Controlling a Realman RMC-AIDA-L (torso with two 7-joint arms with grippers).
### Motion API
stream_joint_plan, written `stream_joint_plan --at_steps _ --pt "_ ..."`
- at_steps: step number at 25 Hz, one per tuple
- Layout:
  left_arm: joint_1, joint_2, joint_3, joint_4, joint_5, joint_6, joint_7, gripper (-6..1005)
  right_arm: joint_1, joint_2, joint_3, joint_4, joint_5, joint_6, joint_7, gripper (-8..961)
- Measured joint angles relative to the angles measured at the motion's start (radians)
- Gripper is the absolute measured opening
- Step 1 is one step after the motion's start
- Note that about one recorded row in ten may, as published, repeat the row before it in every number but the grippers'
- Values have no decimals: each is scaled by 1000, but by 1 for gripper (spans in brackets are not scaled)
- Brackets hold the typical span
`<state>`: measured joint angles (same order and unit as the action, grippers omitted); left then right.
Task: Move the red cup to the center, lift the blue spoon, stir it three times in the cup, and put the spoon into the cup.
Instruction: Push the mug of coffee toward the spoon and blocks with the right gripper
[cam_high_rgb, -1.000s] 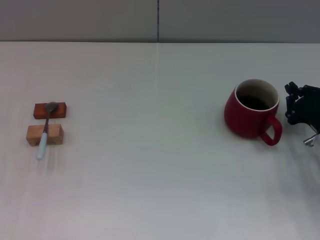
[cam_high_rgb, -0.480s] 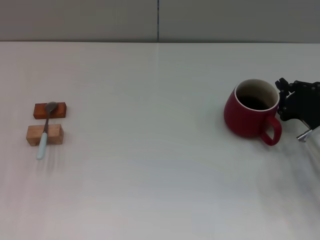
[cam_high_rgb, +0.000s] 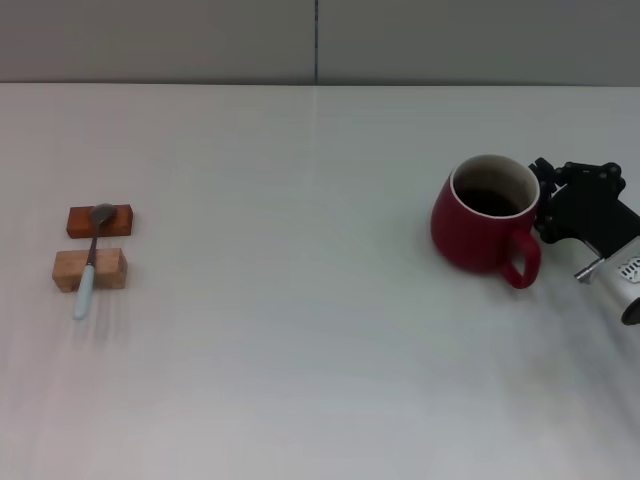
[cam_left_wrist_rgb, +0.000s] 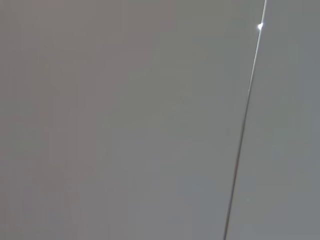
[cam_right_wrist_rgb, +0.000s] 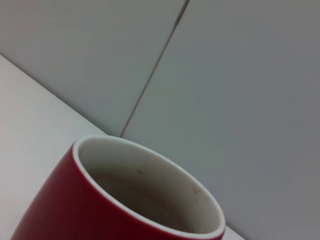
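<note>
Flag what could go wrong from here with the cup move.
1. The right gripper is against the side of the red cup, up near the rim, not around the handle. Pushing that high could tip or spin the cup rather than slide it.
2. The blue spoon lies balanced across two wooden blocks at the table's far left. A clumsy pickup there could knock it off.
</note>
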<state>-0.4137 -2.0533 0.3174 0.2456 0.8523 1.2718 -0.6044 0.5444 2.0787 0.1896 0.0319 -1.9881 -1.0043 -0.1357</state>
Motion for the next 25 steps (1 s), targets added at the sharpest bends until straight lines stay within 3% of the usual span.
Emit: stream_joint_plan --at_steps 25 --pt "-16 0 -3 0 -1 0 1 827 48 1 -36 74 0 1 2 38"
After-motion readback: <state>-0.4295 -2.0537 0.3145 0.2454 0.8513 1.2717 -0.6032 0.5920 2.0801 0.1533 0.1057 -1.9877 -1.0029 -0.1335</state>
